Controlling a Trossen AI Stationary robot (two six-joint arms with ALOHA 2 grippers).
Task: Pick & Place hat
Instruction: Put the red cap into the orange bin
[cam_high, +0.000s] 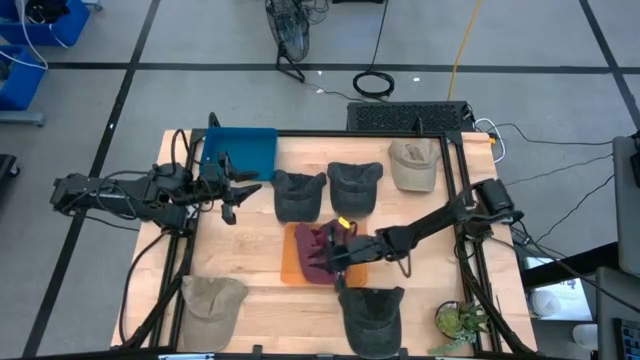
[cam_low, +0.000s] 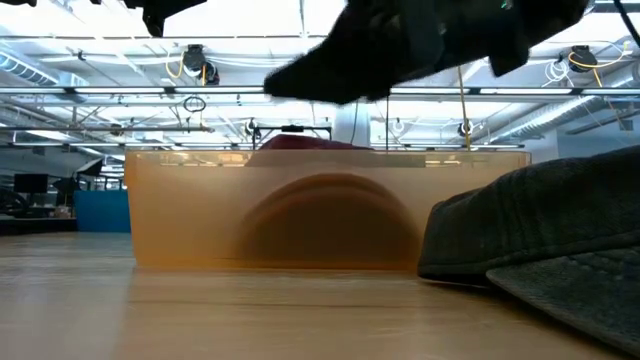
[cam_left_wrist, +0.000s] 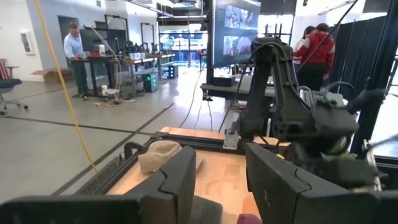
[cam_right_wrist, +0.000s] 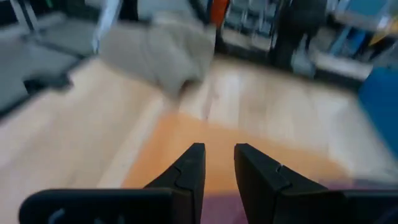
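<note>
High view shows the right gripper (cam_high: 337, 262) over the orange tray (cam_high: 292, 262), fingers slightly parted beside the maroon hat (cam_high: 318, 243) lying in it, gripping nothing, so withdrawing could snag fabric and drag the hat out.

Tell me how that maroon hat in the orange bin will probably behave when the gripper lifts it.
The maroon hat lies crumpled in the orange bin, so it is probably soft cloth that will sag. It looks light for its size. The right gripper, fingers slightly apart above it, may catch only a fold, leaving the rest to droop.
</note>
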